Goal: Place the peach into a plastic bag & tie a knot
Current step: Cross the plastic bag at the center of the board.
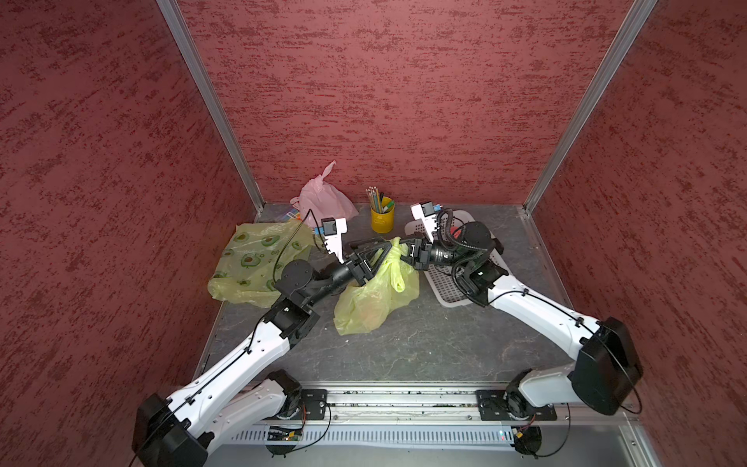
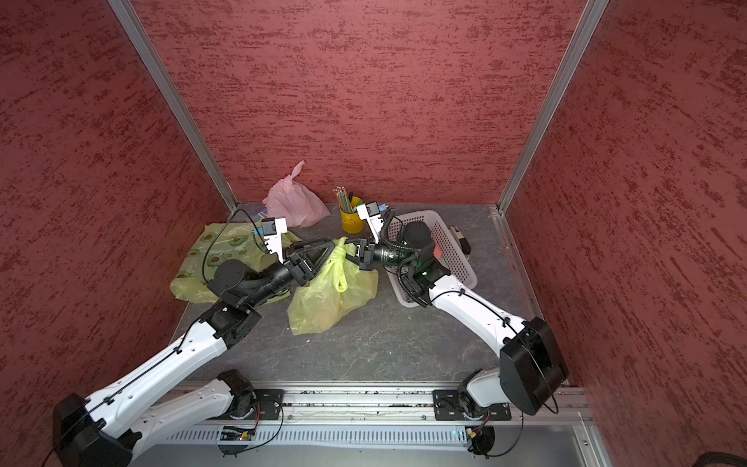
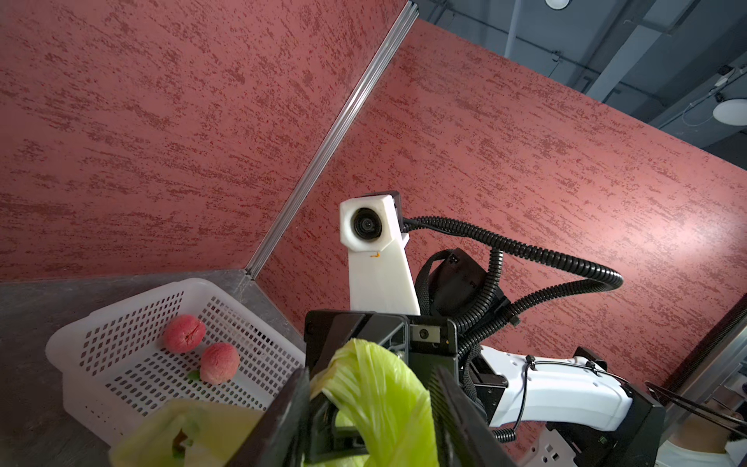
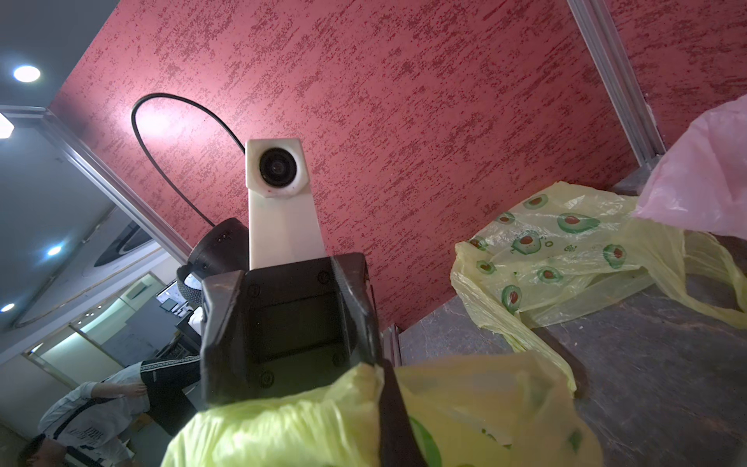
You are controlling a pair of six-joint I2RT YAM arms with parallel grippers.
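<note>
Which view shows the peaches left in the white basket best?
The left wrist view: two peaches lie unobstructed in the white basket. In both top views the right arm covers most of the basket, leaving only a red sliver. The right wrist view faces away and shows no basket.

peach hidden inside yellow bag (image 1: 372, 303); basket (image 1: 448, 297) half behind right arm

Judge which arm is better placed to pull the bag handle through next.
Left, probably: its fingers stand apart around a handle of the yellow bag, while the right gripper is shut on the other handle, anchoring it.
</note>
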